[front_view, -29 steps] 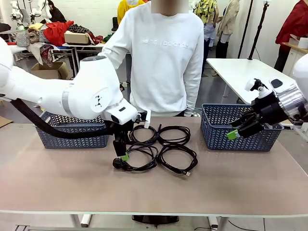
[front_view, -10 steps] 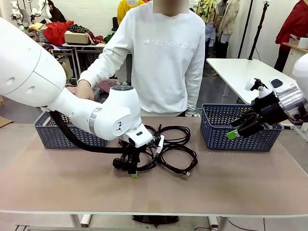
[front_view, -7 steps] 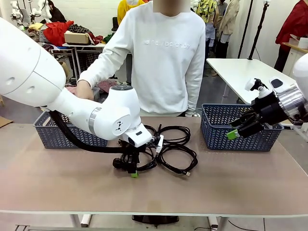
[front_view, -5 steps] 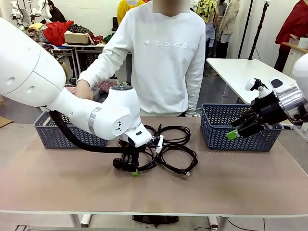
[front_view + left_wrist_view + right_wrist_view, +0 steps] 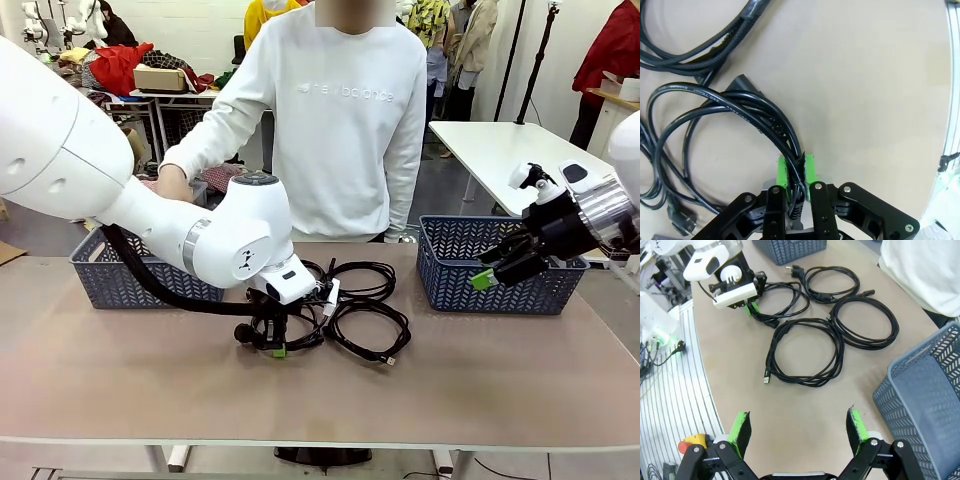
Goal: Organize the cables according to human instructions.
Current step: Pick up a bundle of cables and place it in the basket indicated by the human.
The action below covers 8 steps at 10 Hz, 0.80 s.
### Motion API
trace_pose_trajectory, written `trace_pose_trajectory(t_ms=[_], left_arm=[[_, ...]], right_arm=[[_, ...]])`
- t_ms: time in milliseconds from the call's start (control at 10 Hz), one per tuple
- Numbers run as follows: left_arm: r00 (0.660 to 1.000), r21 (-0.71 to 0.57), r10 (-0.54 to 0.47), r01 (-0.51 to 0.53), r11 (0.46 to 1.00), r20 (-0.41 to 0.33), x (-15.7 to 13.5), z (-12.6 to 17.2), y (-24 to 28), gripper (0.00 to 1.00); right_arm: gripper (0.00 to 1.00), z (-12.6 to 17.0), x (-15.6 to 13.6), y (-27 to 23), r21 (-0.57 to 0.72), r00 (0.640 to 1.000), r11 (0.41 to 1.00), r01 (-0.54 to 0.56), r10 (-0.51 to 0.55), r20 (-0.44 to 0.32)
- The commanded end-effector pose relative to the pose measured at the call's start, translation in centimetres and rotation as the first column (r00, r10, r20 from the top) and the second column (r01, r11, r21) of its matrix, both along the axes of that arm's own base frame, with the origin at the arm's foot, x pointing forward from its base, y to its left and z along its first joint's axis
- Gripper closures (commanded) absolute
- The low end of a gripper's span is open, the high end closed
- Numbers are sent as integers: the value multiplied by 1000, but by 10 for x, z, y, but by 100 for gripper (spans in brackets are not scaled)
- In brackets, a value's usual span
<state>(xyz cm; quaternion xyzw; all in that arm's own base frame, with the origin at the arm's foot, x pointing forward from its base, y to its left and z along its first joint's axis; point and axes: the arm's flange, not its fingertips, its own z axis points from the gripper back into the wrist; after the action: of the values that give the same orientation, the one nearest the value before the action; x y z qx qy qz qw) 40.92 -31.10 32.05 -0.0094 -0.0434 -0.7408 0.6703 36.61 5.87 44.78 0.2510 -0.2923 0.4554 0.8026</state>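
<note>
Front view: I see the counter (image 5: 470, 390) with four black cables coiled in a cluster at its middle. A person (image 5: 345, 130) stands at the far side. The left basket (image 5: 100, 285) and the right basket (image 5: 455, 275) sit towards the far corners.
Left gripper: the left gripper (image 5: 796, 172) is pressed together, its green pads pinching a bundle of strands of the near-left coil (image 5: 730, 115), low over the counter.
Right gripper: the right gripper (image 5: 797, 432) is spread wide and empty, just in front of the right basket and well apart from the cables.
Other cables: the near-right coil (image 5: 807, 352), the far-right coil (image 5: 865, 322) and the far-left coil (image 5: 832, 285) lie flat on the counter.
Risk, tangling: the pinched coil lies just beside its neighbours, so I judge a lift could drag one along.
Risk, unravelling: the loops look loose, so the coil may sag open and its chunky plug swing.
Risk, wrong basket: I cannot tell which basket the person wants.
Hidden: my left arm covers part of the far-left coil and the left basket. The person's hand (image 5: 175, 185) is half behind it, its gesture unreadable.
Hard to make out: how many strands sit between the pads.
</note>
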Motion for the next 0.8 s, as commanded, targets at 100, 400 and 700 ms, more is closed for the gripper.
trace_pose_trajectory(t_ms=[100, 400, 700], left_arm=[[1000, 47, 25, -26, 999, 19, -16, 31, 4, 100], [990, 40, 41, -47, 998, 137, -18, 86, 12, 100], [977, 40, 60, -70, 997, 205, 2, 140, 34, 100]], right_arm=[[0, -3, 5, 0, 22, 999, 1000, -18, 18, 28], [0, -3, 5, 0, 22, 999, 1000, -18, 18, 28], [0, -3, 5, 0, 22, 999, 1000, -18, 18, 28]])
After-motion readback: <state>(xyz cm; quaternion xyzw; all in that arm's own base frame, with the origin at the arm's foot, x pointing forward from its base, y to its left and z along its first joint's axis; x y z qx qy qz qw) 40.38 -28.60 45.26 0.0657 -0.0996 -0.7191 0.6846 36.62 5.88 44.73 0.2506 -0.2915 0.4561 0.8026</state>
